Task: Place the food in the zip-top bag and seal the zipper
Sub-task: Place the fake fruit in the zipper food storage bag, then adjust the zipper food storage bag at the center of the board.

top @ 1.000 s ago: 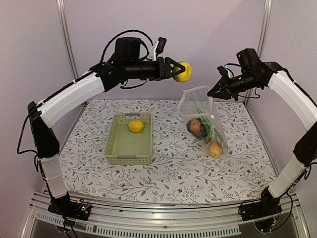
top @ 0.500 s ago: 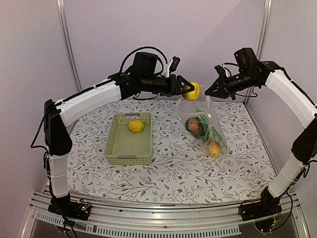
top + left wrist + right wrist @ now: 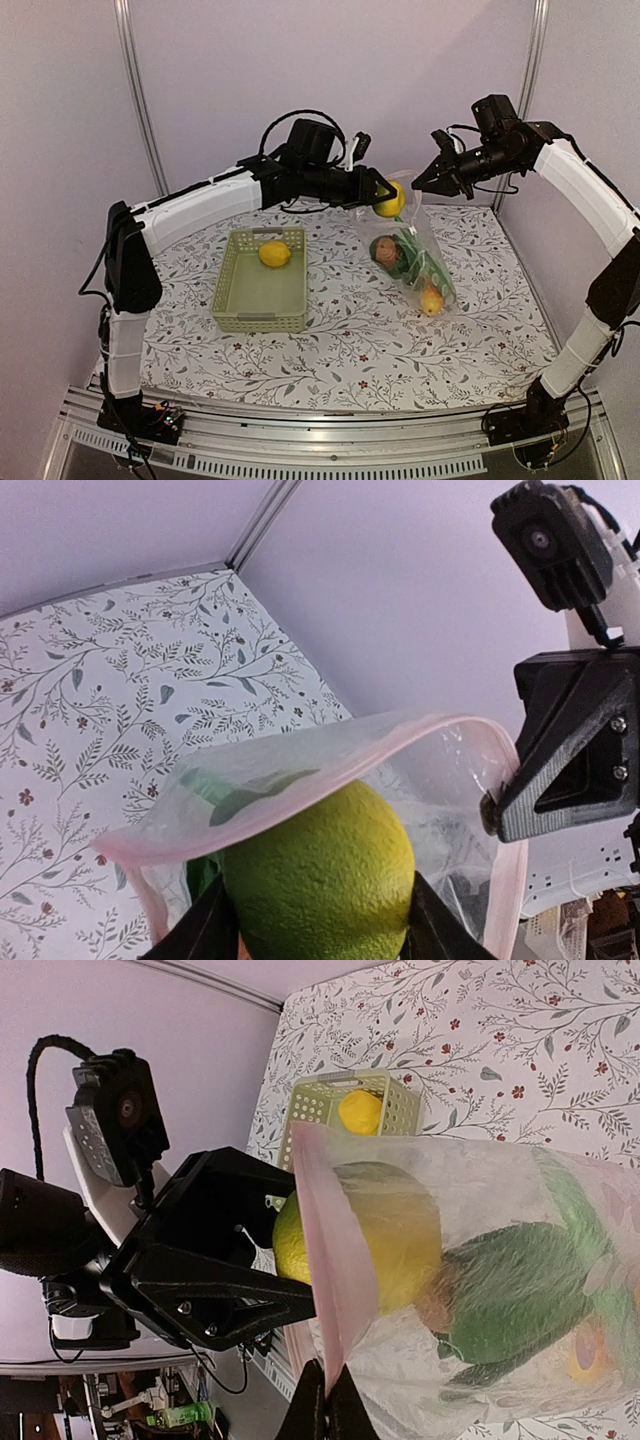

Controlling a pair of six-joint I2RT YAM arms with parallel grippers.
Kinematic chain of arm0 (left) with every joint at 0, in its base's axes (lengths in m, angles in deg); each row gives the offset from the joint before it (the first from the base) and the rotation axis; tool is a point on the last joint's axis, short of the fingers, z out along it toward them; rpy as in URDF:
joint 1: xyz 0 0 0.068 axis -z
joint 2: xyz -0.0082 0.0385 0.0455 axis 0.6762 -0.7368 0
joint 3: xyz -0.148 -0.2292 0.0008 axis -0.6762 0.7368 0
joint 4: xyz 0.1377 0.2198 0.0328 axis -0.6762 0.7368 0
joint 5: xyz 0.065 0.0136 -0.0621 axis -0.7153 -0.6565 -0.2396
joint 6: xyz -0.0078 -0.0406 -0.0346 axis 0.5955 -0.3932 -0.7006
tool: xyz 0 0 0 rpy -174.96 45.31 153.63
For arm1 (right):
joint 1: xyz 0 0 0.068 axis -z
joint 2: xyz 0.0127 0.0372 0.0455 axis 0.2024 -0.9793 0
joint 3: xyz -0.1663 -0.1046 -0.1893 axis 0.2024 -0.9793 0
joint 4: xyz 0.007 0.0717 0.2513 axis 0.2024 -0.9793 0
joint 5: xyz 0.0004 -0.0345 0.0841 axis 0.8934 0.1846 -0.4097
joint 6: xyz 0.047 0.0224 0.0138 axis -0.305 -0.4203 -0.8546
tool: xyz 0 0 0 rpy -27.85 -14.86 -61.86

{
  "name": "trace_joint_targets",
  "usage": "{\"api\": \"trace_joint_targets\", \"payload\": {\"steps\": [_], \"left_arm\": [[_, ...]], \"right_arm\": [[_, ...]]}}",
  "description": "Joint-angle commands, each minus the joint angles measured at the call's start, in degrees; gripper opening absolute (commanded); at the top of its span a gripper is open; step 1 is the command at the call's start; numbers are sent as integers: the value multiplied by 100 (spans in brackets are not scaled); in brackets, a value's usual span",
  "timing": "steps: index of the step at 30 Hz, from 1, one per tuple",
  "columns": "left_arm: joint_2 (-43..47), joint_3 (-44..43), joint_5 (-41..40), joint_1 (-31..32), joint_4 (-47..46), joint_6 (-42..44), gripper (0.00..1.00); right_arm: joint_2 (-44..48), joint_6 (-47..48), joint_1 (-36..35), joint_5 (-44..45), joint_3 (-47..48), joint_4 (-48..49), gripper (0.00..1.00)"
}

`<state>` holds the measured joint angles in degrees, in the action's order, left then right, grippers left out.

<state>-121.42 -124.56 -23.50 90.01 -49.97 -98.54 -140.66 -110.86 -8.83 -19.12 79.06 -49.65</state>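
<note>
Top external view: we note the right gripper pinched together on the zipper, lifting one lip of the zip-top bag so its mouth gapes toward the basket. The bag's lower end rests on the table, on the right arm's side of the basket. Left gripper is clamped on a round yellow-green fruit, which sits at the bag's mouth, up beyond the basket's far corner; the left wrist view shows it partly under the raised lip. We judge the lift is there to hold the opening wide enough for the fruit. Count: one yellow-green fruit gripped and one lemon alone inside the basket. In the bag are one reddish-brown round piece, one orange-yellow piece, and green pieces we cannot separate. One bag, one basket. Zipper unsealed.
</note>
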Motion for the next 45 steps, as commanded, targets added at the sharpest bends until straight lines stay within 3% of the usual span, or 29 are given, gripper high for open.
{"api": "trace_joint_targets", "payload": {"steps": [1, 8, 12, 16, 22, 30, 35, 39, 45], "left_arm": [[-242, -368, -245, 126, 181, -154, 17], [-234, -705, -514, 127, 335, -187, 54], [-35, -757, -458, 20, 205, -167, 68], [85, -952, -335, -20, 75, -84, 76], [139, -1199, -322, -29, 173, -83, 74], [726, -736, -1251, -161, 1686, -12, 63], [990, -17, -1171, -202, 1968, -78, 62], [756, -27, -749, -236, 2070, -145, 60], [161, -568, -336, -297, 2374, -200, 45]], "right_arm": [[-45, -41, -15, -119, 126, 117, 0], [14, -103, -14, -142, 70, 200, 0], [132, -220, -19, -220, -181, 401, 0], [166, -277, -15, -262, -316, 500, 0], [203, -350, -14, -288, -387, 606, 0], [245, -368, -14, -252, -447, 661, 0], [269, -301, -23, -202, -497, 605, 0], [282, -251, -32, -181, -527, 557, 0], [291, -241, -67, -153, -524, 525, 0]]}}
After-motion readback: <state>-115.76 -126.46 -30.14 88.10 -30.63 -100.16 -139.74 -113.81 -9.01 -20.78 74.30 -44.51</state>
